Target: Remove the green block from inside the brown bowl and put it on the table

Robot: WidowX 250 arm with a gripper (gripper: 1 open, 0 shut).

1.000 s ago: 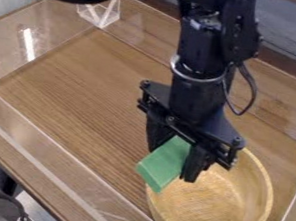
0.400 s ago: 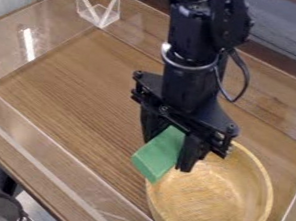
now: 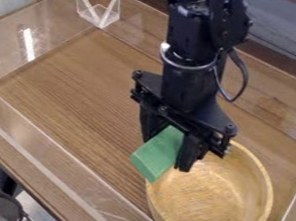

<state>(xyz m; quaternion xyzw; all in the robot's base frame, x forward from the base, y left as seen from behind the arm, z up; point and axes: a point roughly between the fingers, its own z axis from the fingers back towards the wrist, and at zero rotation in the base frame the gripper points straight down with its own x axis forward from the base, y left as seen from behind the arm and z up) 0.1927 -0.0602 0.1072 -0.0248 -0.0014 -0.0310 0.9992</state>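
Since the earlier frame, the arm and the green block (image 3: 157, 154) have shifted slightly, away from the middle of the brown bowl (image 3: 209, 198). I hold the block in the black gripper (image 3: 171, 145), its fingers closed on the upper part. The green slab hangs tilted at the bowl's left side in the camera view, its lower end showing beside the rim. I cannot tell whether block and rim touch. The bowl sits on the wooden table (image 3: 78, 97), near the clear plastic wall along the edge (image 3: 65, 174).
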